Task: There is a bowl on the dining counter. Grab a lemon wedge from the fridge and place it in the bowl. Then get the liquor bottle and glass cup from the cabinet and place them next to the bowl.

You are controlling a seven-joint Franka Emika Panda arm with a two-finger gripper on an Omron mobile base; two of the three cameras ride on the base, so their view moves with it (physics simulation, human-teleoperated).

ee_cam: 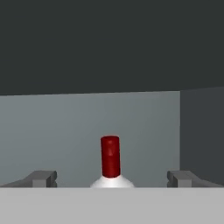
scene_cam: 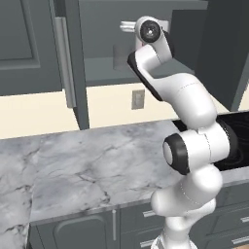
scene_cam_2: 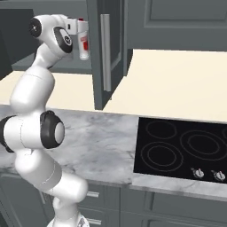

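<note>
I'm seeing the liquor bottle standing upright in the open cabinet, red cap pointing up, while my gripper is spreading wide, fingertips flanking its neck.

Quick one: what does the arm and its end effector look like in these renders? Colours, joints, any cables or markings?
The arm is a glossy white chain of rounded segments with black bands and dark round caps at the joints. No cables or markings are visible. The end effector has two small, blocky dark grey fingertips in the hand view.
</note>
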